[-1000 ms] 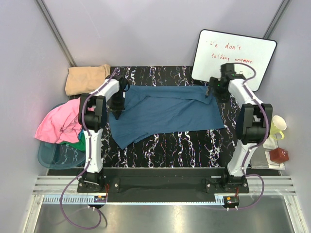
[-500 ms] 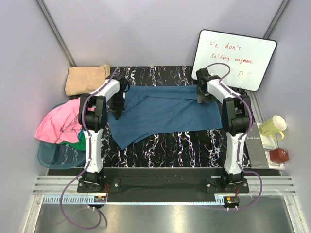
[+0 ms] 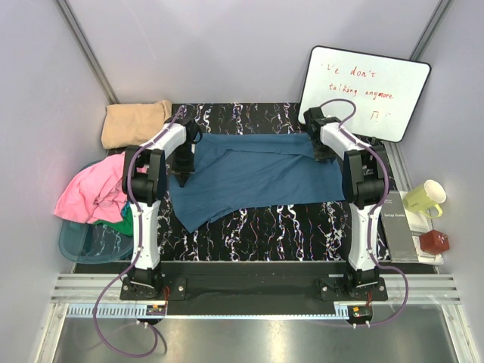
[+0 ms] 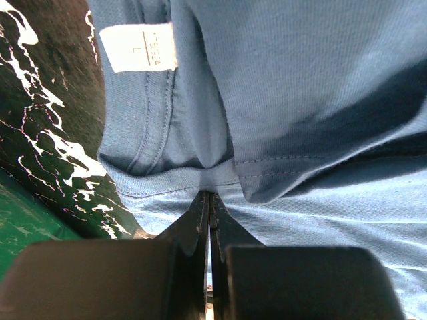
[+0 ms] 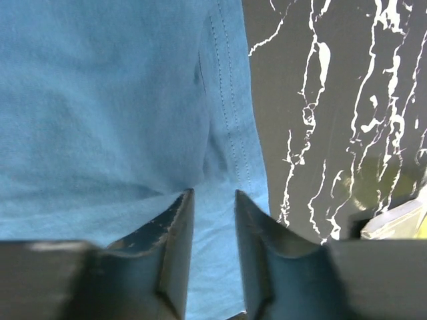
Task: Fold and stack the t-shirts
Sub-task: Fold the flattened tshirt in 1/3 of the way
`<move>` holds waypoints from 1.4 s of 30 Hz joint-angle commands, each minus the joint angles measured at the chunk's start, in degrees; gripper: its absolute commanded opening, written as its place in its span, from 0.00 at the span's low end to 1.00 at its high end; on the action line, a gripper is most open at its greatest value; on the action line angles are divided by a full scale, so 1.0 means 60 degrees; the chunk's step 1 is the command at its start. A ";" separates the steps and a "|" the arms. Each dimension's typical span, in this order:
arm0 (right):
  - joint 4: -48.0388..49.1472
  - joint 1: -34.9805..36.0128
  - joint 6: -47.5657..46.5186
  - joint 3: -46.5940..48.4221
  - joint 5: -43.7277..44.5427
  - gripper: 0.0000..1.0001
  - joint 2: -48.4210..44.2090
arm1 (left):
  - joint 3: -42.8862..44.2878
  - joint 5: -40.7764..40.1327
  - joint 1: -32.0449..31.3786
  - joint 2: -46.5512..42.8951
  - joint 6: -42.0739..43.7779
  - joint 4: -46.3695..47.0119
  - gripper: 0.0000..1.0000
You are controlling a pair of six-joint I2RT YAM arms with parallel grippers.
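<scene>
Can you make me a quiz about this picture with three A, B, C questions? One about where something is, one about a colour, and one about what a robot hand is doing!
1. Where does the tan shirt lie?
A) at the far left
B) at the near right
C) in the very middle

2. What colour is the spread-out shirt?
A) yellow
B) blue
C) white

3. What is the left gripper doing?
A) standing wide open
B) holding a spoon
C) shut, pinching the spread-out shirt's edge

Answers:
1 A: the top view shows it folded up at the far left, away from the arm bases.
2 B: the top view and both wrist views show blue cloth.
3 C: the left wrist view shows its jaws pressed together on the hem.
</scene>
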 commanded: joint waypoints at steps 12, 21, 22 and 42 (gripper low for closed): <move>0.0109 0.0038 -0.0143 0.1266 0.0354 0.05 0.0224 | -0.0471 0.0277 -0.0026 0.0322 0.0026 0.0226 0.00; 0.0211 0.0067 -0.0069 0.0724 0.0220 0.00 -0.0026 | -0.0441 0.0335 -0.0026 0.0351 0.0041 0.0227 0.00; 0.0211 0.0067 -0.0084 0.0738 0.0308 0.00 -0.0011 | -0.0427 0.0321 -0.0026 0.0351 0.0041 0.0226 0.00; -0.0624 0.0038 0.0092 0.3524 0.0225 0.67 -0.0345 | -0.1114 0.0845 -0.0099 -0.2983 0.0085 0.0738 0.49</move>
